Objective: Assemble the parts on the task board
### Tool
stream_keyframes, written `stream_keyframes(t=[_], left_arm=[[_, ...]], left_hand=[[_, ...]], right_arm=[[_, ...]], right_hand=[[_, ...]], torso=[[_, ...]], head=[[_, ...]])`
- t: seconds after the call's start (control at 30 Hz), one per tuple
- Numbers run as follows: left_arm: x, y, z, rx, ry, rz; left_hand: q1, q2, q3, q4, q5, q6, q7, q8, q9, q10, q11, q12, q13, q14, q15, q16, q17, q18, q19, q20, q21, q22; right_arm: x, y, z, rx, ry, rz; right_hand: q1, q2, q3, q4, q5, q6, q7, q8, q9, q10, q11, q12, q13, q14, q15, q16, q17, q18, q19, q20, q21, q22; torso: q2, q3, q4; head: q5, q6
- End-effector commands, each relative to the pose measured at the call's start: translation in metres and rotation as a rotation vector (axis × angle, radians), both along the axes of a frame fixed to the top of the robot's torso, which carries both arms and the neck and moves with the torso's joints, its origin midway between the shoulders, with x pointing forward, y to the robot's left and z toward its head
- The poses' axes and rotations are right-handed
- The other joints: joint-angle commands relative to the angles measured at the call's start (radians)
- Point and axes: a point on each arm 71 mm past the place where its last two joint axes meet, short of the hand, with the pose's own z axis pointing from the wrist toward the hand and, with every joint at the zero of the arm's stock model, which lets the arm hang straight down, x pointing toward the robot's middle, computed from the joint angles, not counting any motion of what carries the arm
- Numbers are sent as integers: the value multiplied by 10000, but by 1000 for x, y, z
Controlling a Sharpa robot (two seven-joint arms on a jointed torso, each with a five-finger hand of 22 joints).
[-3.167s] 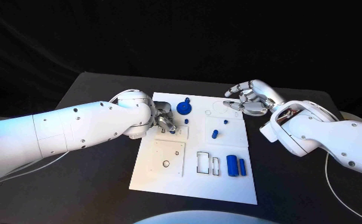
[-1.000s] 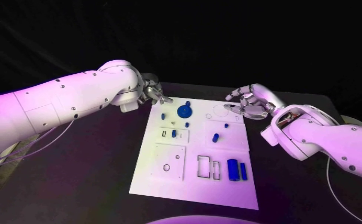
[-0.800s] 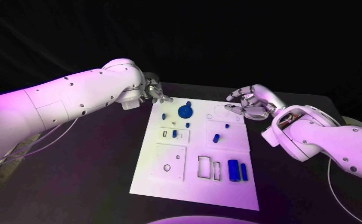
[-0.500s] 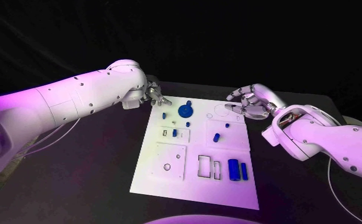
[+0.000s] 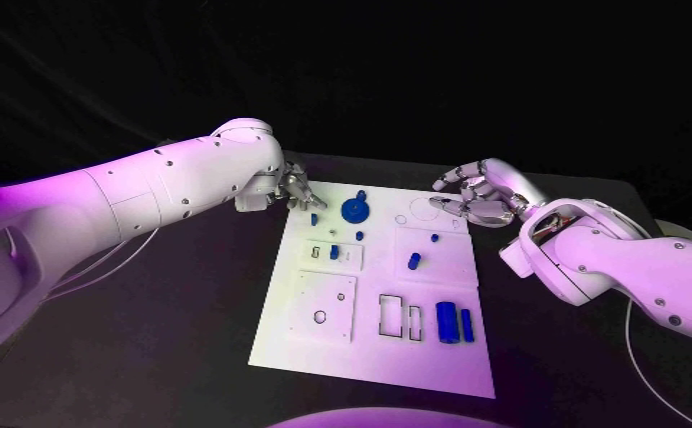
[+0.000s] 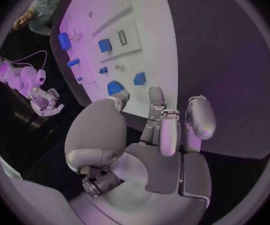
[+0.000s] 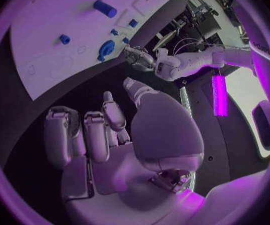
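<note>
Black table (image 5: pixel 173 348) under dark backdrop, white task board (image 5: pixel 368 348) at centre.

Left hand (image 5: pixel 296 191) at board's far-left corner, fingers loosely curled but apart, nothing held; palm bare in left wrist view (image 6: pixel 157 150). Just beside its fingertips: small blue part (image 5: pixel 316 219), then round blue disc part (image 5: pixel 355 210) with a nub on top. Risk here: curled fingers sweeping low over that corner, clipping the disc or knocking the small piece off its seat.

Mid-board: small blue block (image 5: pixel 335 251) by the rectangular slot, blue peg (image 5: pixel 413 261) standing upright on the right panel, tiny blue stud (image 5: pixel 434 239) beyond it. Upright peg could tip if the board gets nudged.

Near edge: fat blue cylinder (image 5: pixel 446 321) and thin blue bar (image 5: pixel 466 325) side by side, next to empty rectangular outlines. Close pairing means a grab at one could drag the other.

Right hand (image 5: pixel 473 195) over board's far-right corner, fingers bent and spread, empty; same in right wrist view (image 7: pixel 109 135). Dipping low there risks shoving the board sideways, shifting every unseated part.
</note>
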Motion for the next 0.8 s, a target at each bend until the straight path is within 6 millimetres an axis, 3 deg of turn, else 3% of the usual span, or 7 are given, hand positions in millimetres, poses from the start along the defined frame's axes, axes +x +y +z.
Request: stream_keyframes(t=[0.03, 0.8], left_arm=[[-3, -3, -3, -151, 475, -209], [-6, -6, -13, -457, 871, -136]], left_hand=[[-2, 116, -67, -5, -30, 103, -11, 27, -15, -11, -1, 39, -6, 763, 42, -40, 1801, 121, 29, 35, -1, 11], [650, 308, 270, -32, -29, 295, -78, 89, -168, 19, -68, 104, -14, 767, -17, -30, 1813, 99, 91, -3, 61, 137]], right_arm=[[-1, 2, -1, -52, -32, 142], [0, 3, -1, -54, -11, 155]], right_hand=[[-113, 5, -5, 55, 66, -77, -13, 38, 12, -61, -27, -52, -15, 655, -9, -50, 1002, 128, 54, 5, -65, 1572], [-93, 19, -8, 71, 81, -79, -16, 50, 16, -54, -31, -46, -9, 653, -12, -57, 988, 131, 48, 2, -80, 1564]], torso=[[-14, 12, 3], [-4, 5, -3]], head=[[10, 4], [6, 7]])
